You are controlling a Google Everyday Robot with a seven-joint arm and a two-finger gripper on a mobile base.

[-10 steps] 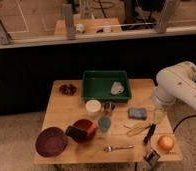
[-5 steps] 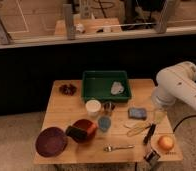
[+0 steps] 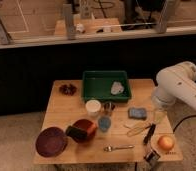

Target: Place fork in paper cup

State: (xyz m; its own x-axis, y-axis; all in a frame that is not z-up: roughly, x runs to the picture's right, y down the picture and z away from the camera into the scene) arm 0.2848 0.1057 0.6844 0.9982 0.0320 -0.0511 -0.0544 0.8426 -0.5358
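The fork (image 3: 118, 148) is a slim silver piece lying flat near the table's front edge, right of centre. The paper cup (image 3: 93, 107) is short and white and stands upright mid-table, just in front of the green tray. My white arm (image 3: 178, 87) reaches in over the table's right side. The gripper (image 3: 159, 115) hangs below it, above the right part of the table. It is well to the right of the cup and behind and to the right of the fork, touching neither.
A green tray (image 3: 106, 85) at the back holds a grey crumpled thing (image 3: 117, 88). By the paper cup are a dark metallic cup (image 3: 109, 107) and a light blue cup (image 3: 105, 123). Also present: red bowl (image 3: 83, 130), dark red plate (image 3: 51, 141), blue sponge (image 3: 137, 113), pale yellow utensil (image 3: 136, 129), black-handled tool (image 3: 150, 134), orange (image 3: 165, 142).
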